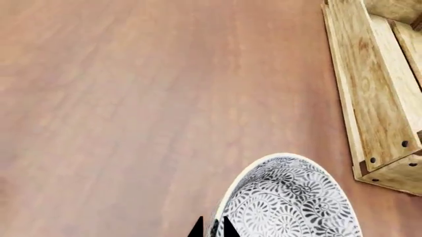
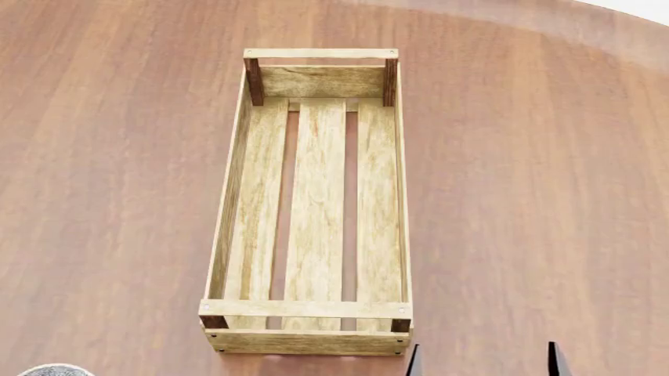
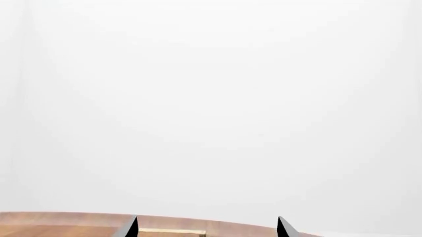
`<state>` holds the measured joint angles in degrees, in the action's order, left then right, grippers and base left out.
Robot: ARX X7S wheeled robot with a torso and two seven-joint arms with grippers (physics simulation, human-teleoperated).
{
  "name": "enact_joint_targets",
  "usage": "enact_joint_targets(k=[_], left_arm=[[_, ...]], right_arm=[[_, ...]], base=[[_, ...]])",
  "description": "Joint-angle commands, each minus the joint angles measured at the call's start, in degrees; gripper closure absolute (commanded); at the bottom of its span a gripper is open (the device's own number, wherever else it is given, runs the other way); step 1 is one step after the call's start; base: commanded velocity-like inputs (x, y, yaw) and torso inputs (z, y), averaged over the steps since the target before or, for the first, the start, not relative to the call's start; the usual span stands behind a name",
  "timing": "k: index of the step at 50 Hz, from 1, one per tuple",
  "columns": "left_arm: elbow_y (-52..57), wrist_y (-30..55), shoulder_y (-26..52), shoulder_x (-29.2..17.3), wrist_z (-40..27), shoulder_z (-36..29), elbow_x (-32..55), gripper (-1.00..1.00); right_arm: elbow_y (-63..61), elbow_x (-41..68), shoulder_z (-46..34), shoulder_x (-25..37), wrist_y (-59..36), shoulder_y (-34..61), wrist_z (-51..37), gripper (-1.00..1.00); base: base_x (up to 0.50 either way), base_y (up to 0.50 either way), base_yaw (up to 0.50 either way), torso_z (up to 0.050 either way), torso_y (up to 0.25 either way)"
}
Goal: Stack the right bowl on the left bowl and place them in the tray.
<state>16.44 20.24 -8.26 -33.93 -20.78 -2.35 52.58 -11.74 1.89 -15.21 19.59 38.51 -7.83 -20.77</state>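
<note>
Head view: the tray [image 2: 315,205] sits lengthwise on the brown table [image 2: 544,196], running away from the robot, abt centre. Three floor slats w/ table showing thru the gaps, dark posts at the corners, low slatted sides. Nothing in it.

At the bottom left edge a sliver of a bowl [image 2: 55,370] pokes in, grey patterned w/ a pale rim, on the robot's left and well apart from the tray's near left corner. Only this one bowl shows in any view; can't tell if a second is nested in it.

Right gripper [image 2: 482,362]: just two dark tips at the bottom edge, near the tray's near right corner. Tips stand well apart w/ nothing between them, so it's spread wide. Right wrist view agrees: the two tips [image 3: 207,228] are far apart, mostly white background beyond, a strip of table and a bit of pale wood low between them.

Left wrist view: left gripper [image 1: 214,228] is at the bowl's [image 1: 290,202] rim, two dark tips close together w/ the rim's edge between them. It looks pinched on the rim, tho only the very tips show. Bowl interior is grey-white floral pattern. Tray end w/ its corner post is beside the bowl, not touching.
</note>
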Motion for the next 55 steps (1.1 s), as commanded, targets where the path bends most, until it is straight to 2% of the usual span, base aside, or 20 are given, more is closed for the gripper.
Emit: enact_joint_targets(k=[1,15,20,29,36,37,38,42,48,55], left_arm=[[7.73,1.59,0.36,-2.45,-1.54,5.09,1.39,1.00],[7.55,1.85,0.86,-5.83,-4.17,12.51,6.59,1.00],[9.76,2.19,-0.55,-8.25,-6.52,18.27,10.92,1.00],[8.86,2.19,-1.01,-10.70,-8.30,24.89,15.37,1.00],[7.27,1.35,-6.23,-11.30,-9.25,35.78,20.24,1.00],[7.27,1.35,-6.23,-11.30,-9.25,35.78,20.24,1.00],[6.56,1.35,-7.81,-11.48,-9.18,38.87,21.42,1.00],[5.47,1.15,-10.21,-10.78,-8.67,42.61,22.51,1.00],[2.66,0.86,-11.38,-9.61,-7.93,43.69,22.09,1.00],[2.13,1.27,-11.38,-10.32,-9.41,46.29,24.00,1.00]], right_arm=[[-0.89,-0.79,1.22,-0.65,-0.67,-0.10,0.75,-1.00],[-0.85,-0.33,1.14,-0.27,-0.68,0.09,0.59,-1.00],[-0.75,-0.47,0.94,-0.33,-0.75,0.16,0.53,-1.00],[0.18,-0.53,0.75,-0.31,-0.15,0.29,0.40,-1.00],[1.37,-0.26,0.54,-0.33,0.38,0.44,0.36,-1.00],[1.35,-0.23,0.45,-0.33,0.38,0.44,0.38,-1.00],[1.32,-0.24,0.37,-0.36,0.39,0.41,0.38,-1.00],[1.62,-0.37,0.05,-0.49,0.48,0.48,0.40,-1.00],[1.32,-0.43,0.00,-0.33,0.16,0.44,0.31,-1.00],[2.03,-0.54,-0.28,-0.35,0.51,0.56,0.30,-1.00]], base=[[0.00,0.00,0.00,0.000,0.000],[0.00,0.00,0.00,0.000,0.000],[0.00,0.00,0.00,0.000,0.000],[0.00,0.00,0.00,0.000,0.000],[0.00,0.00,0.00,0.000,0.000],[0.00,0.00,0.00,0.000,0.000],[0.00,0.00,0.00,0.000,0.000],[0.00,0.00,0.00,0.000,0.000],[0.00,0.00,0.00,0.000,0.000],[0.00,0.00,0.00,0.000,0.000]])
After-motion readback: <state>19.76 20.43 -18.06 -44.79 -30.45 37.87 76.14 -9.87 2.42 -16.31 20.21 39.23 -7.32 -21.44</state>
